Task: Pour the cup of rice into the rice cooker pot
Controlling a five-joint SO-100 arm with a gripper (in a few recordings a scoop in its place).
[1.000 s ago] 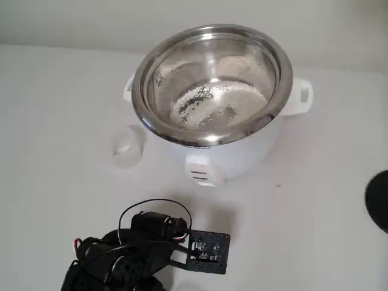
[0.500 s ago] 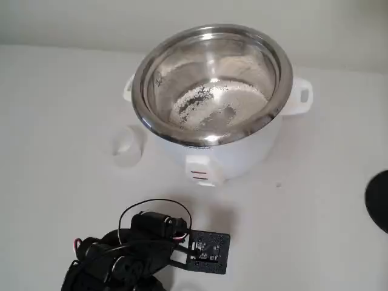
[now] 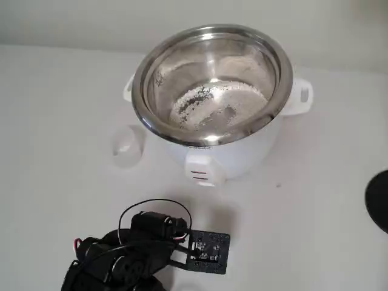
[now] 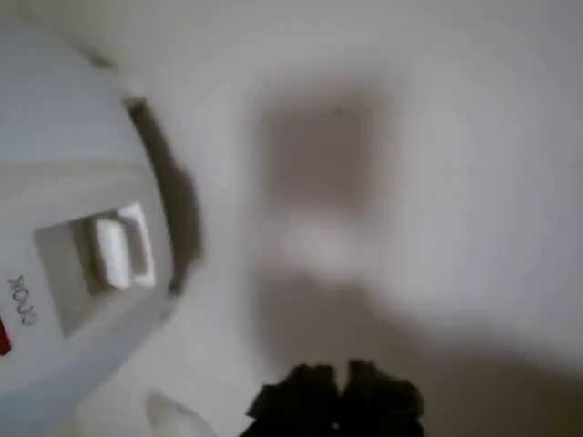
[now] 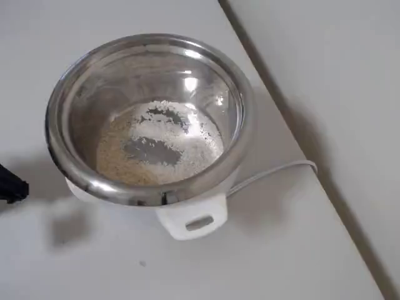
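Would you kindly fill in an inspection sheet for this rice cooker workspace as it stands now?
Surface: white table, bare apart from a small dark speck in front of the cooker.
Job's things: pot sits in the white cooker; rice lies on its bottom with bare patches; cup stands on the table left of the cooker in the fixed view, contents unclear.
Clutter: dark round object at the right edge, cut off.
Gripper: gripper is a dark blur at the wrist view's bottom edge; state unclear.
Cables: black wire loop on the arm; white cord leaves the cooker.
Surroundings: pale wall behind the table.
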